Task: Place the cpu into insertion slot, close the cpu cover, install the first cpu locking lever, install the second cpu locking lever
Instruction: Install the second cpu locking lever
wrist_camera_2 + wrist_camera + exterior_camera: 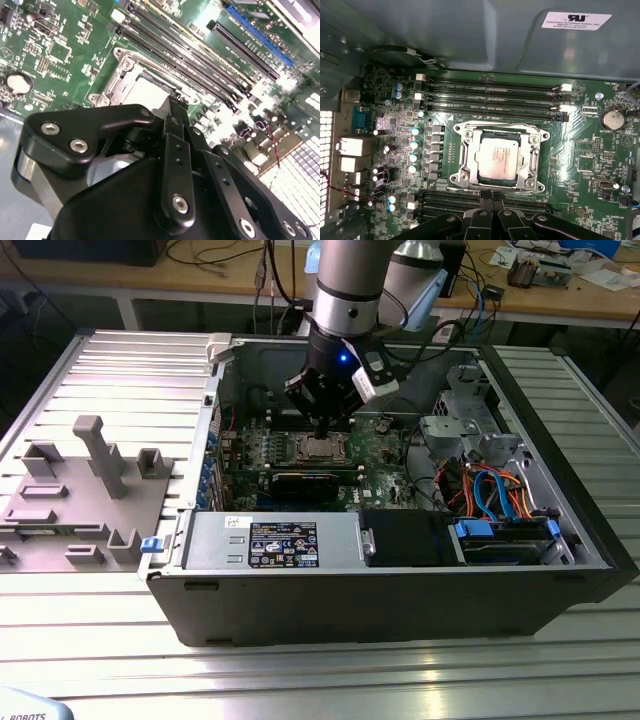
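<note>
The cpu, a square chip with a dull silver top, lies flat in the insertion slot on the green circuit board. The cpu cover, a silvery frame, lies down around the chip. My gripper hovers just beside one edge of the socket, its black fingers pressed together with nothing between them. In the exterior view the gripper hangs close to the cpu inside the open computer case. In the second wrist view the fingertips stand beside the bright chip.
Long black memory slots run along one side of the socket, and more slots lie beside my fingers. The case walls, a drive cage and bundled cables surround the board. A grey fixture tray sits at the exterior view's left.
</note>
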Controlling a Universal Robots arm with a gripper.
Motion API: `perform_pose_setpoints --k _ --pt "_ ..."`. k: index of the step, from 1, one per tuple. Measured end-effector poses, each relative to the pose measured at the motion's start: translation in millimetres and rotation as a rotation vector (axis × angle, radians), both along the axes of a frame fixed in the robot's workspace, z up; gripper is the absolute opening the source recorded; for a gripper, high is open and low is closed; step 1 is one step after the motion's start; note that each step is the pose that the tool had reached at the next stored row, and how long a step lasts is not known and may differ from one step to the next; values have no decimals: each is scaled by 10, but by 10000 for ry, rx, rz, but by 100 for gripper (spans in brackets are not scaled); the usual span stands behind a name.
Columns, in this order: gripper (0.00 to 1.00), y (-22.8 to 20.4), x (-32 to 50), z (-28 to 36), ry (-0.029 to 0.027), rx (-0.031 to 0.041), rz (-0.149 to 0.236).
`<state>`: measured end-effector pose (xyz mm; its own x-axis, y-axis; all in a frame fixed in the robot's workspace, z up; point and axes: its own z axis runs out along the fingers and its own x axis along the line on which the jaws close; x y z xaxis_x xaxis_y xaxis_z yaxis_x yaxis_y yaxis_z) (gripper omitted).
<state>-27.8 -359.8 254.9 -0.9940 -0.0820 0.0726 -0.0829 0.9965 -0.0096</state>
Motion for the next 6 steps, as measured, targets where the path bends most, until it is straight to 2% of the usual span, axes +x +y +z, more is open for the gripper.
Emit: perform_pose_setpoints --k 6 --pt "11 0 0 1 1 -1 0"
